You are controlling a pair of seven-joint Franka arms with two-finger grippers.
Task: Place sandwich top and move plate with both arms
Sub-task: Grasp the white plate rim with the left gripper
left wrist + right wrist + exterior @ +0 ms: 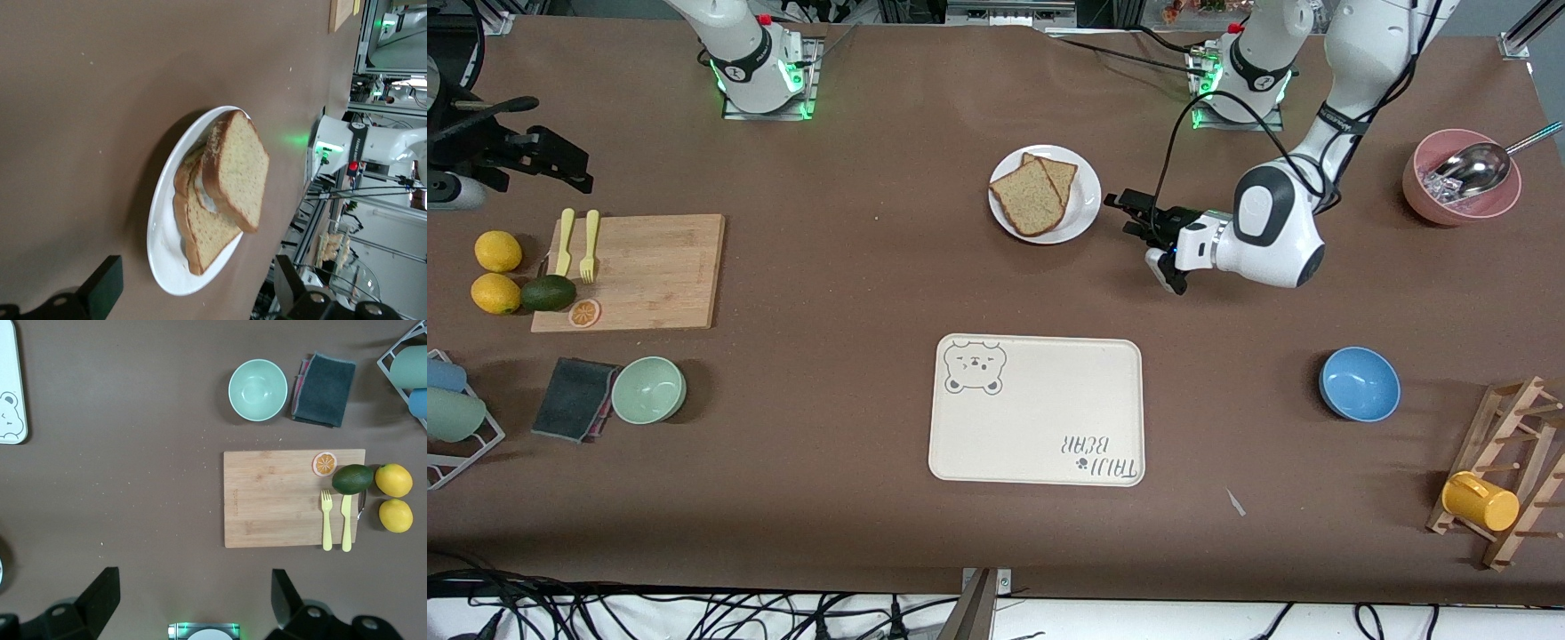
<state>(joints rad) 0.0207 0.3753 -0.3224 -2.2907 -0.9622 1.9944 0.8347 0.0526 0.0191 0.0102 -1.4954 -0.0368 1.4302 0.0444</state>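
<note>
The white plate (pixel 1082 213) sits on the table in front of the robots' bases, closer to the left arm's end. On it the sandwich top (pixel 1030 197), a tan speckled slice with a dark crust, lies over the narrower slice (pixel 1062 173). In the left wrist view the top slice (pixel 237 170) rests askew on the lower slice (pixel 208 235) on the plate (pixel 163 257). My left gripper (pixel 1131 214) is open and empty, low beside the plate toward the left arm's end, and it also shows in its wrist view (pixel 195 277). My right gripper (pixel 195 583) is open and empty, high over the table near its base.
The cream bear tray (pixel 1036 411) lies nearer the front camera than the plate. A blue bowl (pixel 1359 383), a pink bowl with a scoop (pixel 1461 178) and a mug rack (pixel 1498 476) are at the left arm's end. A cutting board (pixel 640 271) and a green bowl (pixel 648 389) are at the right arm's end.
</note>
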